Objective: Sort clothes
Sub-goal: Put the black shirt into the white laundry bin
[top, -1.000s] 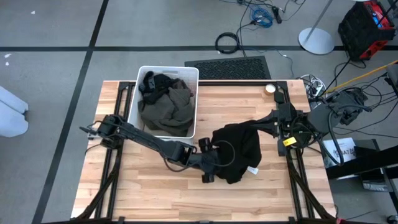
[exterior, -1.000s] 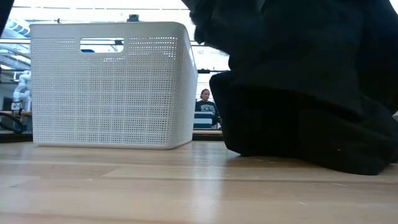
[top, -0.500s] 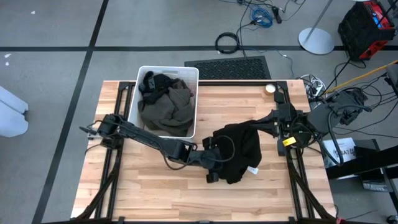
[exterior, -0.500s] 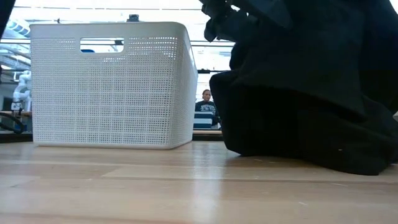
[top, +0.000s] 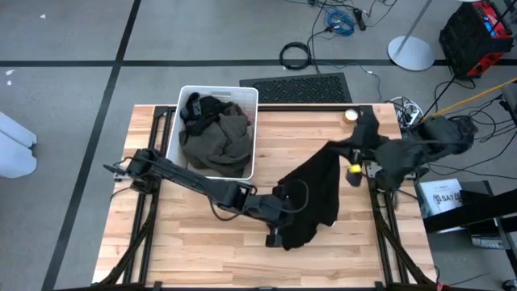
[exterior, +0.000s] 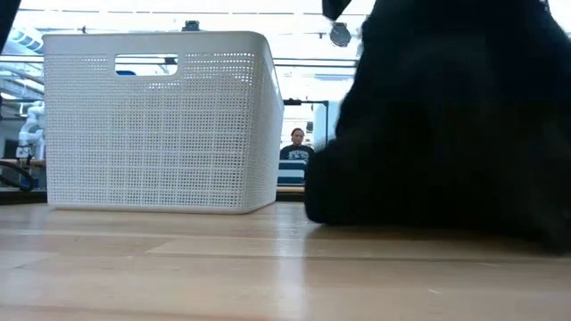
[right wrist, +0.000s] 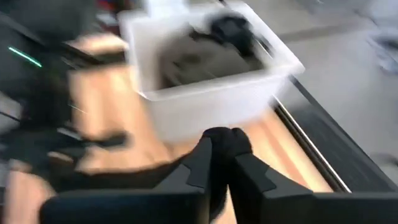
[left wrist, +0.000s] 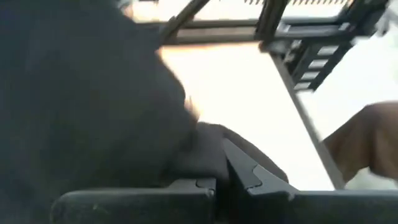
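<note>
Both claws pinch the black garment (top: pixel 311 198), which seemingly blocks the low view.

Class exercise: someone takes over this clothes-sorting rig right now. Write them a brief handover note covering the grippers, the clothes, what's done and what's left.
Left gripper: shut on the black garment, low over the table's middle.
Right gripper: shut on the same garment's other end, lifted toward the right edge.
The garment is stretched between them, its lower part still on the table.
Done: olive and black clothes lie in the white bin.
Left: place the held garment.
</note>
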Tool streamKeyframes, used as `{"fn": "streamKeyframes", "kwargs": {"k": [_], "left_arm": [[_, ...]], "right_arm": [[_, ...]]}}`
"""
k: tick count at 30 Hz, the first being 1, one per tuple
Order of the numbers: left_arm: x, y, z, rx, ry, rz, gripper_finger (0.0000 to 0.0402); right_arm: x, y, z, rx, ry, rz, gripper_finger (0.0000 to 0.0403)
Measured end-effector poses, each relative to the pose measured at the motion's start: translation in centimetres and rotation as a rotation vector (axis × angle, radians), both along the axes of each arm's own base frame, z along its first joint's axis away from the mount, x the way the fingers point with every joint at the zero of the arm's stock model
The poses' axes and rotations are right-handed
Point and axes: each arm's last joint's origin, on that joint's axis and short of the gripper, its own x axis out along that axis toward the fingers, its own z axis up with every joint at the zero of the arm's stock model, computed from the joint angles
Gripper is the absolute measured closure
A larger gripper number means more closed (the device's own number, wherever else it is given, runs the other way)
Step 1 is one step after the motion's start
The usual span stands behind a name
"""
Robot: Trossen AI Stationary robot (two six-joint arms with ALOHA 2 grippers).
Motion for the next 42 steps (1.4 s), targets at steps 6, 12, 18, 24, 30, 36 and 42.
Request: {"fn": "streamKeyframes", "kwargs": {"k": [6, 12, 18, 24, 30, 36, 42], "left_arm": [[0.4, 0.0, 3.8, -0.252, -0.034, -0.032, 0.0395], [0.2, 0.9, 8.1, -0.332, -0.133, -0.053, 0.0396], [0.1, 2.3, 10.6, -0.349, -0.208, -0.037, 0.0397], [-0.3, 5.1, 12.6, -0.412, -0.236, 0.04, 0.0397], [-2.6, 9.3, 16.4, -0.432, -0.328, 0.12, 0.0397], [-4.7, 12.6, 18.5, -0.439, -0.377, 0.203, 0.0397], [-5.2, 14.5, 18.4, -0.424, -0.353, 0.264, 0.0398]], "right_arm": [[0.1, -3.2, -2.6, -0.003, 0.213, -0.256, 0.0302], [1.5, -5.2, -4.7, 0.07, 0.344, -0.283, 0.0186], [0.8, -5.9, -2.6, 0.278, 0.311, -0.194, 0.0113], [-0.7, -6.0, 0.9, 0.227, 0.172, -0.135, 0.0117], [-0.9, -4.3, 1.0, 0.227, 0.176, -0.003, 0.013], [0.2, -1.3, -0.7, 0.189, 0.179, 0.068, 0.0131], [1.9, 3.6, -6.7, 0.079, 0.21, 0.086, 0.0131]]}}
